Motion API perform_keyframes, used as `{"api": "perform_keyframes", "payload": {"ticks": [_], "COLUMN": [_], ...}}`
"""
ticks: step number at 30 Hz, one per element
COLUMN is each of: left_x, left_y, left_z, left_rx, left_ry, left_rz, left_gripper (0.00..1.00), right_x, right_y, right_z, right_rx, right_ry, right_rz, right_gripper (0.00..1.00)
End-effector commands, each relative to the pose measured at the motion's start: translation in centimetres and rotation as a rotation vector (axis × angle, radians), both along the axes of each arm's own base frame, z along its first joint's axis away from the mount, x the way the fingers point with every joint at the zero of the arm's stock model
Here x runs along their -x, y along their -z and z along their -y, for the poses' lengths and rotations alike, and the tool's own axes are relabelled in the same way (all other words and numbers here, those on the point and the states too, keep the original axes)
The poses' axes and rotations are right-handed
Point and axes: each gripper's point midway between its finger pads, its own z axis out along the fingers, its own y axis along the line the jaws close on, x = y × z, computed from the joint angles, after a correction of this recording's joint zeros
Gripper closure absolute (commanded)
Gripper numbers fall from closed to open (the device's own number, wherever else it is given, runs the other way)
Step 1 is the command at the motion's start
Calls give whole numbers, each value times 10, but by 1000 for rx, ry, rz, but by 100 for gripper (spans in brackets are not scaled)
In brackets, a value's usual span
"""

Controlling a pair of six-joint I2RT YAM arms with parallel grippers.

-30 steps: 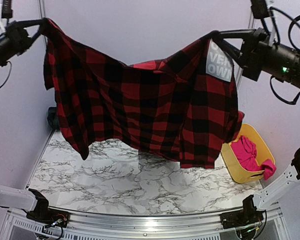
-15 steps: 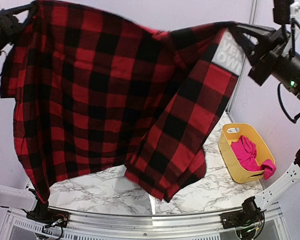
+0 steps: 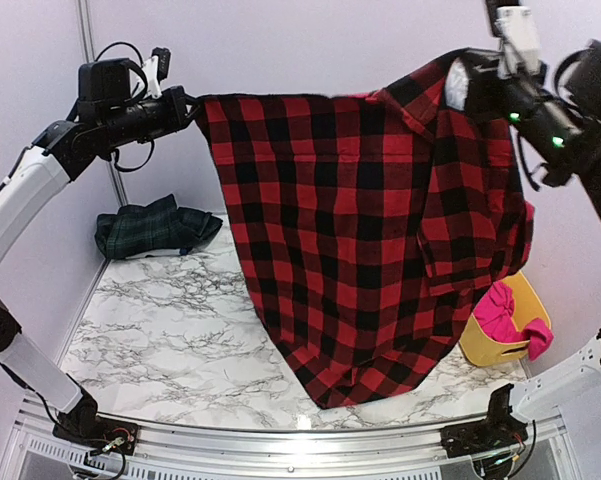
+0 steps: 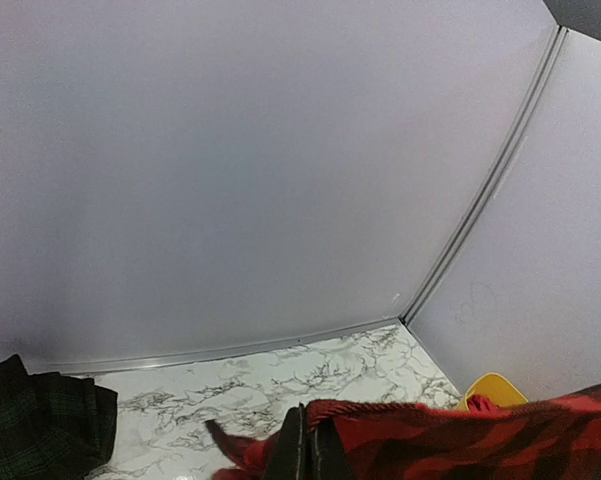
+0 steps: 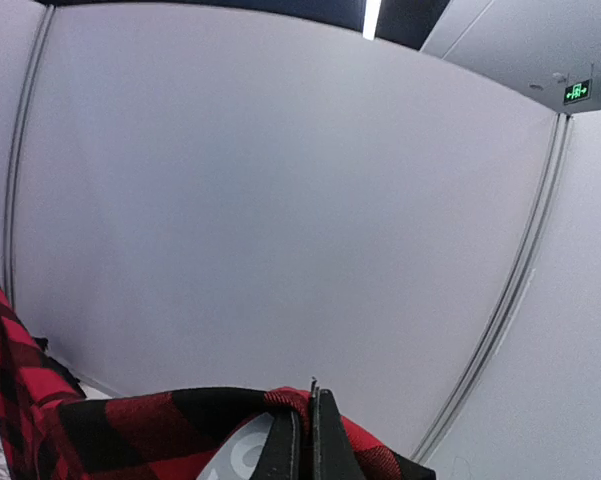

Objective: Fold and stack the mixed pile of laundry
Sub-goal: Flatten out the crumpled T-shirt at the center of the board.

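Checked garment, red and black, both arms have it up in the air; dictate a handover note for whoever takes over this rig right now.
Left gripper: shut on one top corner of the checked garment.
Right gripper: shut on the other top corner.
The checked garment hangs spread between the arms, its lower tip close above the marble table; contact cannot be told.
The dark plaid garment lies bunched at the table's far left. The pink garment sits in the yellow tub on the right.
Done: nothing visibly folded or stacked.
Left: lay down and fold the checked one, fold the other two, stack.
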Motion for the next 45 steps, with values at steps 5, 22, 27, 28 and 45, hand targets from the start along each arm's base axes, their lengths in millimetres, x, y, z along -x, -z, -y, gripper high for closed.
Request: {"api": "perform_keyframes", "payload": {"ticks": [5,22,27,28,45], "left_x": [16,98,112,111,-130], "left_y": [-56,-89,-106,-107,64], "left_z": [-40,-52,-49,-47,-62], "left_rx": [24,-20,7,9,-176], "left_ry": [-127,17,70,77,-361], "left_rz": [159,276,314,315,-48], "left_gripper": [100,100,100,100,100], "right_x": [-85,-47,-32,-34,-297], "right_y": [40,39,10,7,205], "right_z": [-23,-34,-32,-30,-5], "right_rx": [-51,-25,-34,-30,22], "right_ry": [-220,-388,-387,-369,-140], "right_rz": [-161,-187,-132,-125,-456], "right_gripper": [100,100,100,100,100]}}
